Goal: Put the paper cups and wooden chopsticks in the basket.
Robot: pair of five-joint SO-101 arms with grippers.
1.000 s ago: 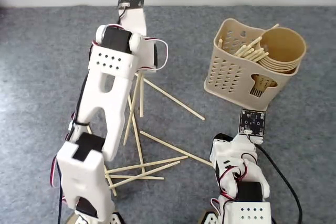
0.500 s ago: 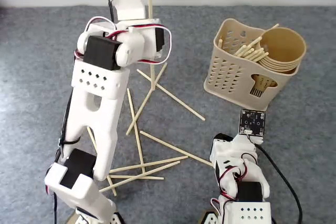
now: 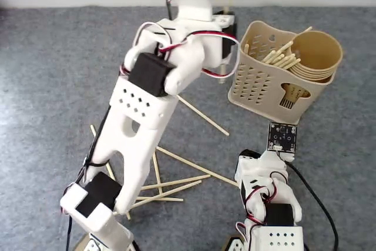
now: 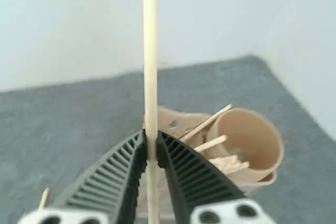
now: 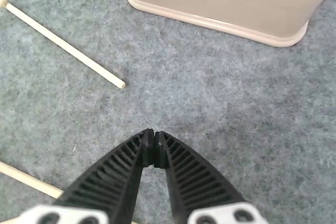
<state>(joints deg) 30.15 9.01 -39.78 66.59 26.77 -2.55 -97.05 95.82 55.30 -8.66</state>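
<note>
Toward the near edge of the table [image 3: 47, 86], left of the middle, several loose wooden chopsticks [image 3: 176, 181] lie crossed over one another, not yet collected. Further along, near the far edge, the left end effector [image 4: 150, 142] has its jaws closed to a narrow slit on a single chopstick [image 4: 149, 51]. It pinches the stick partway along its length and holds it upright. That stance looks chosen so the stick can go end-first into the basket [image 3: 258, 80], which stands just beside it toward the far right corner. The basket's left part holds a bundle of chopsticks [image 3: 282, 57] leaning at a slant, and its right end holds a nested stack of paper cups [image 3: 320, 54], so the cups seem done. Near the basket's base on its near side, the right end effector [image 5: 154, 148] hangs over bare table. Its jaws are fully together and grip nothing, apparently parked out of the way.
</note>
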